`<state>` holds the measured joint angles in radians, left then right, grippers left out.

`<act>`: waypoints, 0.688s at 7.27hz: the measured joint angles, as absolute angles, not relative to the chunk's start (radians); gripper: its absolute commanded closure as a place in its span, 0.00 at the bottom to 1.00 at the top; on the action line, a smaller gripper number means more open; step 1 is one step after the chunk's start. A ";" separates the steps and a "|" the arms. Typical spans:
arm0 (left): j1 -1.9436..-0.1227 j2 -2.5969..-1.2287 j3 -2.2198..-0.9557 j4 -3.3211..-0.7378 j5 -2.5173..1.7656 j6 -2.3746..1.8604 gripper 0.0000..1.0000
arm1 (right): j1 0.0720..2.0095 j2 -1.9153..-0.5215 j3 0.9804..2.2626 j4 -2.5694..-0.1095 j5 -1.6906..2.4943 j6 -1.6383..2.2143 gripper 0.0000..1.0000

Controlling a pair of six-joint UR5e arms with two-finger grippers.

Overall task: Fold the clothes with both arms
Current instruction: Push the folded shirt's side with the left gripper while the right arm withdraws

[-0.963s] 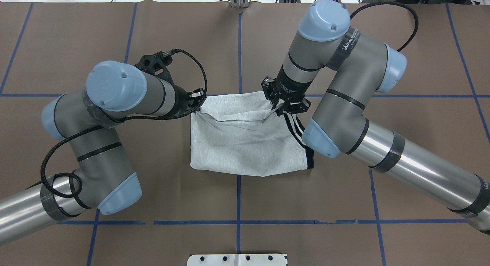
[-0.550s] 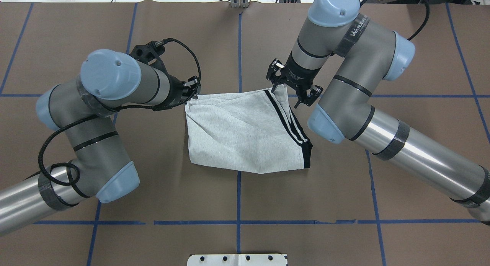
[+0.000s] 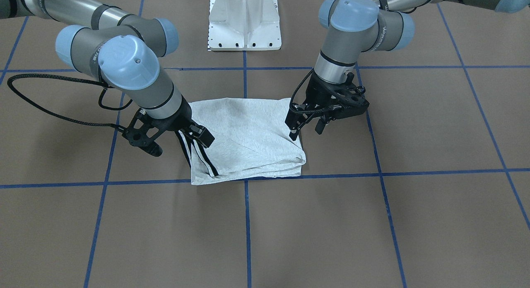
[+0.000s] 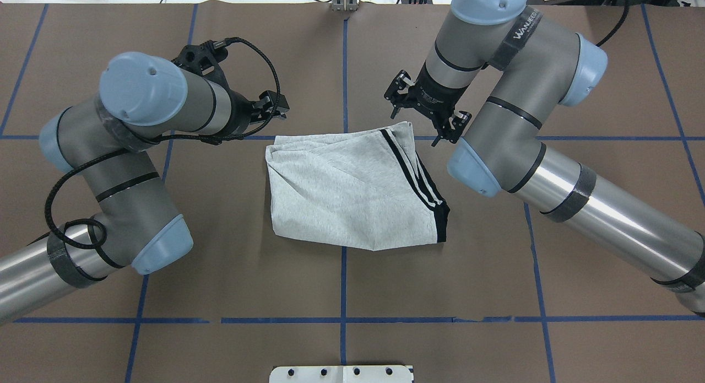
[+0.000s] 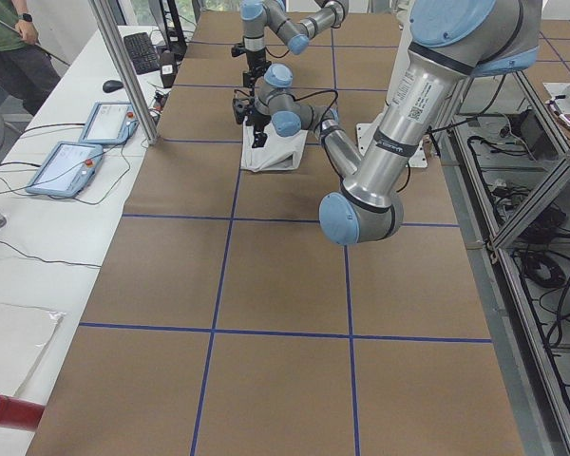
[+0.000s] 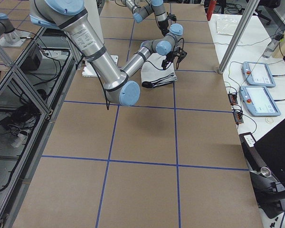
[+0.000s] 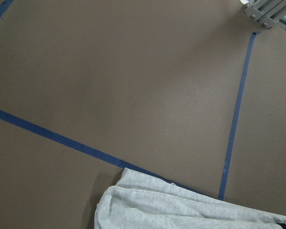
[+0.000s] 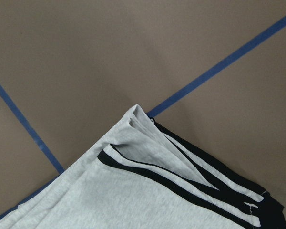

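The light grey T-shirt (image 4: pixel 352 190) lies folded on the brown table, its black double stripes (image 4: pixel 413 173) on top at the robot's right. It also shows in the front view (image 3: pixel 244 143) and small in both side views. My left gripper (image 4: pixel 278 110) is open and empty, just beyond the shirt's far left corner; the front view shows its fingers apart (image 3: pixel 306 130). My right gripper (image 4: pixel 414 128) is open wide and empty, over the far right corner (image 3: pixel 178 145). The left wrist view shows a grey corner (image 7: pixel 181 210). The right wrist view shows the striped corner (image 8: pixel 148 191).
The white pedestal base (image 3: pixel 244 22) stands at the robot's side of the table, with its plate edge (image 4: pixel 341 373) in the overhead view. Blue tape lines (image 4: pixel 344 69) grid the brown surface. Tablets (image 5: pixel 66 166) lie on a side bench beyond the table.
Both grippers have let go of the shirt's far edge, opened and drawn back and away from it. The carried edge now lies flat, with the stripes on top.
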<state>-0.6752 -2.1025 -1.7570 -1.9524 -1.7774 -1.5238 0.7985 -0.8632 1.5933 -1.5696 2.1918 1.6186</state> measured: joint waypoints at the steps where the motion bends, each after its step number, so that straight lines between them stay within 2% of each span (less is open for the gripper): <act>1: -0.676 -2.055 -1.756 -2.072 -1.806 -1.510 0.00 | 0.821 -0.873 1.606 -1.572 2.185 1.574 0.00; 3: -0.672 -1.950 -1.723 -2.367 -1.852 -1.514 0.00 | 0.886 -0.916 1.626 -1.575 2.183 1.445 0.00; 5: -0.648 -1.920 -1.611 -2.662 -1.861 -1.625 0.00 | 0.953 -1.006 1.680 -1.578 2.190 1.265 0.00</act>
<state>-0.6477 -1.9197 -1.6106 -2.6616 -1.8614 -1.6246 0.9527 -1.0063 1.6802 -1.5784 2.1898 1.2654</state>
